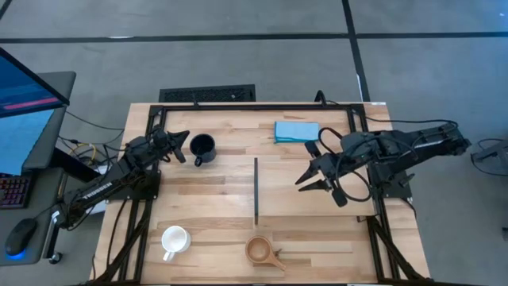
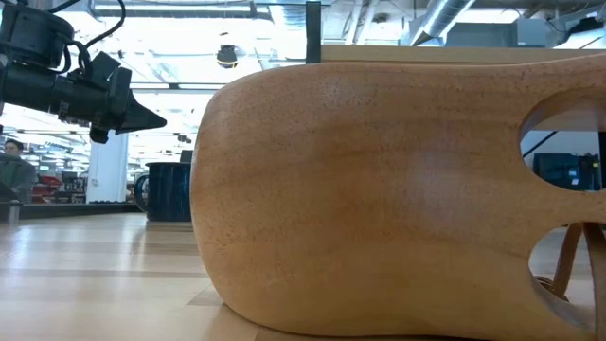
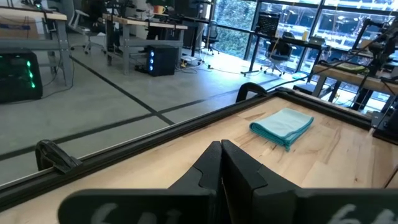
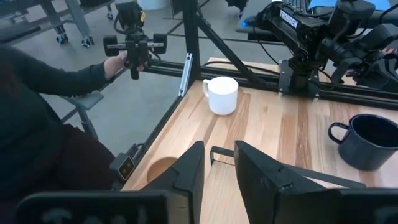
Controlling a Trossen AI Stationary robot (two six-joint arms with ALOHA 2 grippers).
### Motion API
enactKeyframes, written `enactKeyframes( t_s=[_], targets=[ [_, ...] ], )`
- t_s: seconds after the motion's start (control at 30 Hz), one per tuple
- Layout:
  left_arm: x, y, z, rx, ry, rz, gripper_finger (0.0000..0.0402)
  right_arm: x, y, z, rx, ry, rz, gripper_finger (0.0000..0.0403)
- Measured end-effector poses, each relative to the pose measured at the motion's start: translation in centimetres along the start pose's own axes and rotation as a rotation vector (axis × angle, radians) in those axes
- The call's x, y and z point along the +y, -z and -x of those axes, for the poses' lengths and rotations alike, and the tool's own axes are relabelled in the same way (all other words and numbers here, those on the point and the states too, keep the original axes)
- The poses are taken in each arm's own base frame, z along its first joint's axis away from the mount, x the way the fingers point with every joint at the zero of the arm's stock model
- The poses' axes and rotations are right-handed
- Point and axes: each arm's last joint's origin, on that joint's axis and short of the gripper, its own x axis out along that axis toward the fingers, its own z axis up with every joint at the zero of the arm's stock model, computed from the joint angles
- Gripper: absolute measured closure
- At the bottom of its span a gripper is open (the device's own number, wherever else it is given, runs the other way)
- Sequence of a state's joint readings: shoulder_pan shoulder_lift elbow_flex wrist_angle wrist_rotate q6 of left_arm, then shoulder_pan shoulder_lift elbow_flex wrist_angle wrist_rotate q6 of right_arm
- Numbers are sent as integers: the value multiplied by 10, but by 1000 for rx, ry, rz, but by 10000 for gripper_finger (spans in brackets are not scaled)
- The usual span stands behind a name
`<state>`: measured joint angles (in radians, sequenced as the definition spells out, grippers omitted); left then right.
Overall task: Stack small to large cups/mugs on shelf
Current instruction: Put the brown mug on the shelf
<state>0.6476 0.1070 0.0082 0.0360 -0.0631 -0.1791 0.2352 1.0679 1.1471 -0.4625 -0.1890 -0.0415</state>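
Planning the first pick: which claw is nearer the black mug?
Left. The left claw sits shut right beside the black mug; the right claw hovers across the table, beyond the shelf.

The left gripper (image 3: 221, 163) has its dark fingers (image 3: 205, 171) pressed together over the pale wooden table (image 3: 155, 158). A folded teal cloth (image 3: 283, 126) lies ahead near a black frame rail (image 3: 155, 132). Beyond, grey floor and what seem desks.
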Motion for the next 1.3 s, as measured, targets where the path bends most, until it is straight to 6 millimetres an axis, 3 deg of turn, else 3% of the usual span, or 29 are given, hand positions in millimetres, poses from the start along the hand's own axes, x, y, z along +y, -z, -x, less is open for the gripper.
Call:
enactKeyframes(
  t_s=[0.5,1.3],
  targets=[
    [0,0,0,0,0,1,401,0,-3,0,-29,7,-37,176],
    [0,0,0,0,0,1,401,0,-4,0,-37,7,-35,171]
  ],
)
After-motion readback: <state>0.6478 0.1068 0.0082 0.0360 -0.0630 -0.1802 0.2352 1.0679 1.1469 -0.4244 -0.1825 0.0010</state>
